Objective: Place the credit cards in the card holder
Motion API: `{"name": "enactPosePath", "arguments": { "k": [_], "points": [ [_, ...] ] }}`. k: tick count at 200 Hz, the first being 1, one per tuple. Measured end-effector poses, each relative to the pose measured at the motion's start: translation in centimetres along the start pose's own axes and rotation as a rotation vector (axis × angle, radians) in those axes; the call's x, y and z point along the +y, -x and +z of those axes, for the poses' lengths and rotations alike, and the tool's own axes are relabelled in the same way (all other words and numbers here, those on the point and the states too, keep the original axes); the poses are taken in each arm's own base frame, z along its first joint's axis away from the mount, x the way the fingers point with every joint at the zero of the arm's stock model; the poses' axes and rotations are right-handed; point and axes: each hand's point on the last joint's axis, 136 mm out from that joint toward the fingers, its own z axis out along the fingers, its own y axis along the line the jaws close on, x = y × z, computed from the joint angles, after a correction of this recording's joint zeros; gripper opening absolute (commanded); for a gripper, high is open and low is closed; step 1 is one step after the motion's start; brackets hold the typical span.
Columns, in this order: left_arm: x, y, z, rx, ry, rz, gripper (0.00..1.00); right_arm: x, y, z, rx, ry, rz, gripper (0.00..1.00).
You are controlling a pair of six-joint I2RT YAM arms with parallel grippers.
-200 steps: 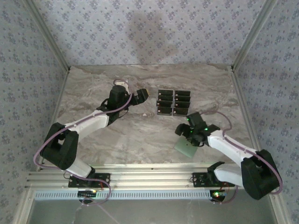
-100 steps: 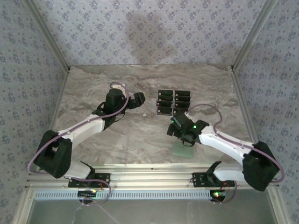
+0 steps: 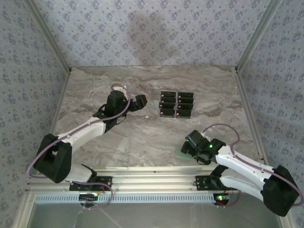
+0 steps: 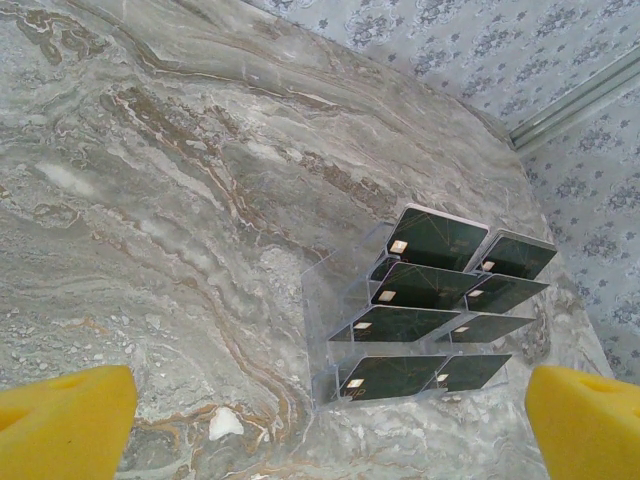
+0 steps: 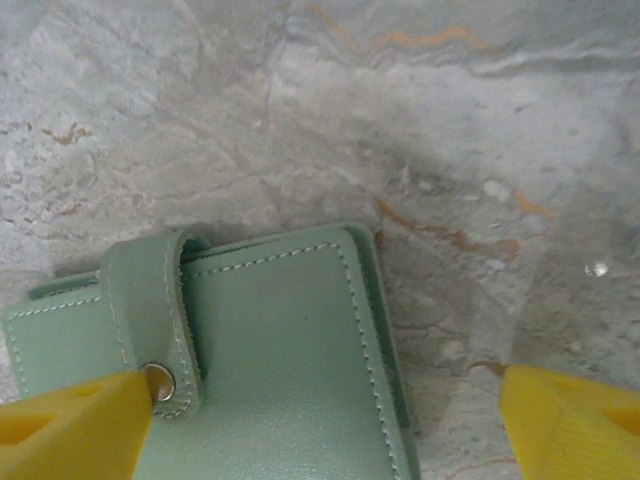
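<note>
Nearest, card holder: the card holder [image 5: 270, 370] lies flat on the table [image 5: 450, 120] at its near edge, in front of the right arm. It is folded shut, with the strap [image 5: 145, 300] wrapped over the fold and the snap [image 5: 157, 380] fastened.
Right gripper: the right gripper [image 5: 320, 425] hovers just above the card holder. Its yellow fingers [image 5: 70, 420] are spread wide to either side and hold nothing.
Middle of table: bare marble lies between the card holder and the cards, which are well apart.
Left gripper: the left gripper [image 4: 325, 425] is out over the left centre of the table and faces the cards. Its jaws are at full spread and empty, near the rack but not touching it.
Farthest, cards: the credit cards [image 4: 430, 300] sit tilted in a clear tiered rack [image 4: 320, 300] in two columns. Eight can be counted, and none has been lifted out.
Done: nothing yet, by the look of it. No card is in the holder or in either gripper.
Left to do: the strap must be unsnapped and the holder opened. Each card must then be drawn from the rack, carried over and slid in.
Step in hand: probably the right arm is settling on the holder to open it or hold it steady.
</note>
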Motion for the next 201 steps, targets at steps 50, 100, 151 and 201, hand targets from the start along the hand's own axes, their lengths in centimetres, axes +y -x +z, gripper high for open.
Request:
{"name": "enactPosePath", "arguments": {
  "k": [50, 100, 151, 201],
  "points": [
    [0.1, -0.1, 0.0, 0.006, 0.005, -0.001, 1.00, 2.3, -0.9, 0.8, 0.025, -0.016, -0.075, 0.90],
    [0.4, -0.3, -0.1, 0.012, 0.020, 0.002, 1.00, 15.1, -3.6, 0.0, 0.087, 0.206, -0.220, 0.92],
    [0.6, 0.2, -1.4, 0.001, 0.049, 0.032, 1.00, 24.8, -4.0, -2.4, 0.064, 0.380, -0.371, 0.92],
    [3.8, 3.3, -5.0, -0.083, 0.176, -0.006, 1.00, 23.0, -1.7, -2.9, -0.027, 0.316, -0.699, 0.86]
  ]
}}
